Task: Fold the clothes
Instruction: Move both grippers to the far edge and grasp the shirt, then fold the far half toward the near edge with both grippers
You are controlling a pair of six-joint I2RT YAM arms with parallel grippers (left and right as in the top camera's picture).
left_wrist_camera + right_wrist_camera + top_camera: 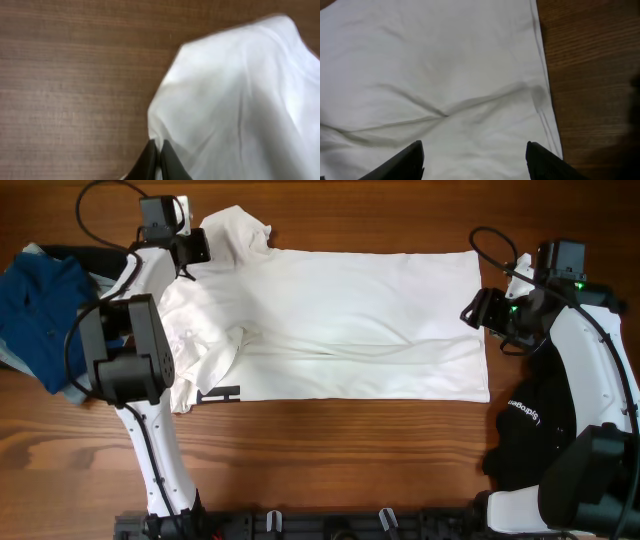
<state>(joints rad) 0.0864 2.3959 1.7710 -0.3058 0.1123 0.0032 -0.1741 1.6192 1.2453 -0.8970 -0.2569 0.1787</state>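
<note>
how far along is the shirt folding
Early. Done: the white shirt lies spread flat, one end bunched over. In hand: the left tool is shut on a sleeve; the right tool hangs open over the hem. Left: the main folds, plus the black garment and blue garment, both unfolded heaps.

My left arm is extended to the far edge, and my left gripper (pixel 159 152) is clamped closed on the white T-shirt (pixel 235 100). My right gripper (pixel 474 149) has its fingers spread wide.

Black print (pixel 222 393) mostly hidden under folded T-shirt (pixel 350 320).
</note>
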